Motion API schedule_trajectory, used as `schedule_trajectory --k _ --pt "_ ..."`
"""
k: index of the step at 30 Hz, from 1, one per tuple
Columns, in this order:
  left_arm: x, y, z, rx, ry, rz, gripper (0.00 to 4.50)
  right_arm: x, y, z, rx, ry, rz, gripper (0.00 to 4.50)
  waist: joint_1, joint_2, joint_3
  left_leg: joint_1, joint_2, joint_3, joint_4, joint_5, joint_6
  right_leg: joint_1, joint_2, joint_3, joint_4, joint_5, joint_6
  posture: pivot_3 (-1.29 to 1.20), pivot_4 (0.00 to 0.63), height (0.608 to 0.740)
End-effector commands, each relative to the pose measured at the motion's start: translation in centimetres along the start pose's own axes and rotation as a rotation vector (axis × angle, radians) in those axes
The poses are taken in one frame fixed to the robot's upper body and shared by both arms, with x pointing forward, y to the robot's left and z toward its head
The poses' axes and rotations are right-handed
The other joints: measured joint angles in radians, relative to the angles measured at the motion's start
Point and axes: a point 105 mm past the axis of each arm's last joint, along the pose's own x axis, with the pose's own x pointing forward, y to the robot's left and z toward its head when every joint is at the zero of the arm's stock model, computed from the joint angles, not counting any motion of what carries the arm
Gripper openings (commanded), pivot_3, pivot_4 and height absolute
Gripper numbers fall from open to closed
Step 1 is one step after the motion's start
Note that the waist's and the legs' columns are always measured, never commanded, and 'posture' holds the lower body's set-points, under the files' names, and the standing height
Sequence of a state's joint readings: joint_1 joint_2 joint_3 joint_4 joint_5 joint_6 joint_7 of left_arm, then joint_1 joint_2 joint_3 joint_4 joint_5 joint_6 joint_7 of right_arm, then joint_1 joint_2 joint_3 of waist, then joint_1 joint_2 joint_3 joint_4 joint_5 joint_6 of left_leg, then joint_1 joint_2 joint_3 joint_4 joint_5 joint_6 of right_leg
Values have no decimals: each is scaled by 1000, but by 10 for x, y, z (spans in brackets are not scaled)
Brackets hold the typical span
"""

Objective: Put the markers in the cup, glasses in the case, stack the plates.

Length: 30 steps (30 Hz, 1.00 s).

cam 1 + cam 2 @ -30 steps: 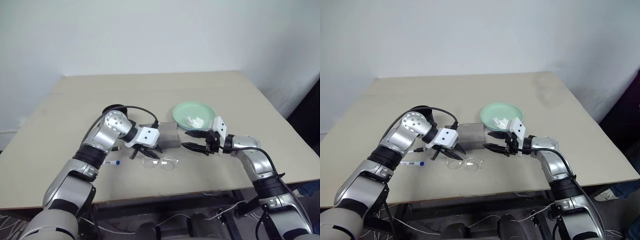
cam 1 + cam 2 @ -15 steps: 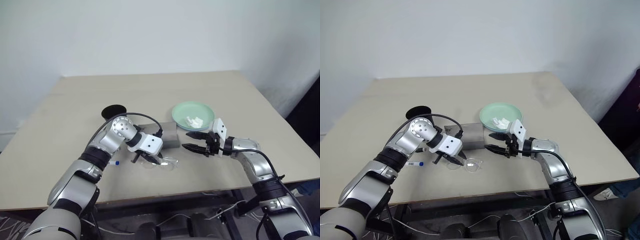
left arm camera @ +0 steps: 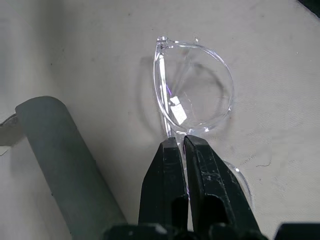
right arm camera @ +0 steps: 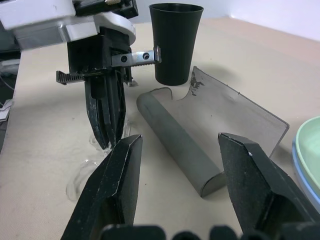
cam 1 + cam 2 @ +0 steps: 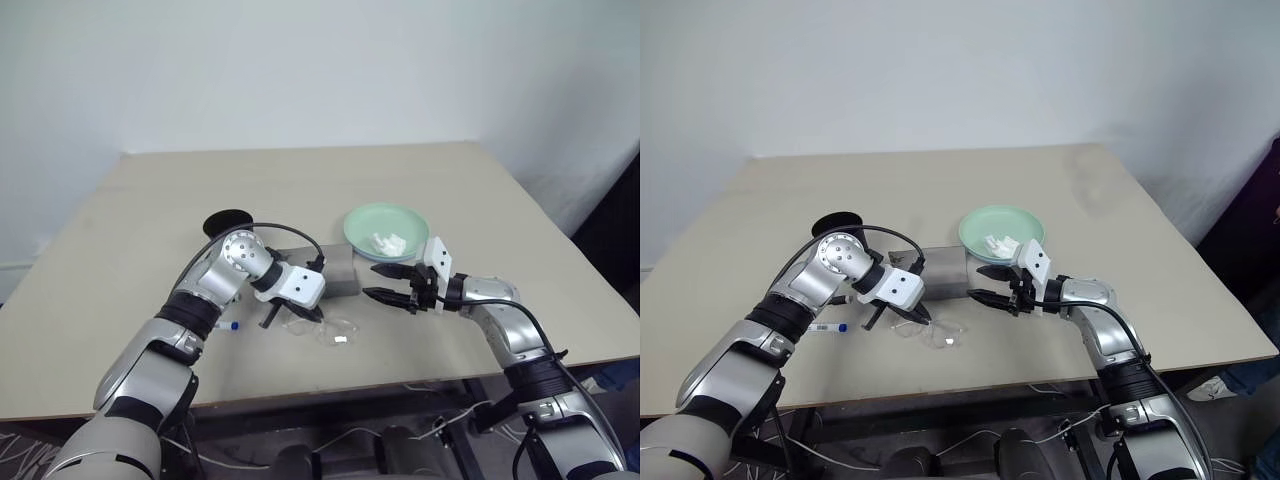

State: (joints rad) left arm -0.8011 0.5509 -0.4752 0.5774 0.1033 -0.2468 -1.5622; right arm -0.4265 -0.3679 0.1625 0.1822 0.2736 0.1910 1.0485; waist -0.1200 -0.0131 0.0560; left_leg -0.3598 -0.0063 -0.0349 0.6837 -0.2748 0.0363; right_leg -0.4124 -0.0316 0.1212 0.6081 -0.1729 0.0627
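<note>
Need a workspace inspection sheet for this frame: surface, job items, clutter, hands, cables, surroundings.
Surface: beige table, bare toward the wall.
Job's things: glasses on the table; grey case open; black cup upright; two markers lying flat; mint plate atop the blue one.
Clutter: tissue wad in the plate.
Hands: left hand shut on the glasses frame; right hand open, holding nothing.
Cables: black wire on left arm.
Surroundings: white wall.

One glasses, one case, one cup, two stacked plates, two markers, one tissue wad
</note>
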Motion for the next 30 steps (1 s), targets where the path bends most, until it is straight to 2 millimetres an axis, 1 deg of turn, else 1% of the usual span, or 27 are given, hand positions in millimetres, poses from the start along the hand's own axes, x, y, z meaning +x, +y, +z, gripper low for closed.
schedule_trajectory --k 1,5,8,10,11,13,14,16,19,21,24,30 --pt "-27 14 20 8 -66 71 15 2 -2 18 -60 -45 1 2629 0 0 0 0 0 0 0 0 0 0 0 0 0 0 0 0 0 737" --pt "-44 23 28 4 -87 119 15 2 -3 18 -60 -44 -2 2629 0 0 0 -1 0 0 0 0 0 0 0 0 0 0 0 0 0 737" --pt "-56 35 33 5 -93 192 15 1 -5 17 -62 -40 -14 2629 2 0 0 -1 0 0 0 0 0 0 0 0 -1 0 0 0 0 737" --pt "-62 44 32 15 -75 245 15 0 -7 17 -63 -38 -23 2629 2 0 0 -1 0 0 0 0 0 0 0 0 -1 0 0 0 0 737" --pt "-66 53 30 24 -45 298 15 -1 -9 17 -63 -37 -31 2629 3 0 0 0 0 0 0 0 0 0 0 0 -1 0 0 0 0 737" --pt "-73 69 23 50 48 398 15 -2 -12 16 -65 -35 -44 2629 4 0 0 0 0 0 0 0 0 0 0 0 0 0 0 0 0 737" --pt "-73 73 19 60 89 417 15 -2 -13 16 -66 -34 -47 2629 8 0 0 0 0 -1 0 0 0 0 0 0 0 0 0 0 0 737" --pt "-70 75 13 104 150 419 15 -2 -14 16 -67 -34 -50 2629 8 0 0 0 -1 0 0 0 0 0 0 0 0 0 0 0 0 737" --pt "-63 81 3 100 208 438 15 -2 -14 16 -68 -37 -53 2629 13 0 0 0 -1 0 0 0 0 0 0 0 -1 0 0 0 0 737" --pt "-57 84 -1 89 231 449 15 -1 -14 15 -69 -38 -56 2629 16 0 0 -1 -1 0 0 0 0 0 0 0 -1 0 0 0 0 737" --pt "-45 84 -8 87 265 432 15 -1 -15 15 -70 -40 -63 2629 19 0 0 -1 -1 0 0 0 0 -1 0 0 -1 0 0 0 0 737" --pt "-30 91 -16 78 313 468 15 -2 -15 15 -70 -41 -69 2629 19 -1 0 -1 -1 0 0 0 0 0 0 0 -1 0 1 0 0 737"
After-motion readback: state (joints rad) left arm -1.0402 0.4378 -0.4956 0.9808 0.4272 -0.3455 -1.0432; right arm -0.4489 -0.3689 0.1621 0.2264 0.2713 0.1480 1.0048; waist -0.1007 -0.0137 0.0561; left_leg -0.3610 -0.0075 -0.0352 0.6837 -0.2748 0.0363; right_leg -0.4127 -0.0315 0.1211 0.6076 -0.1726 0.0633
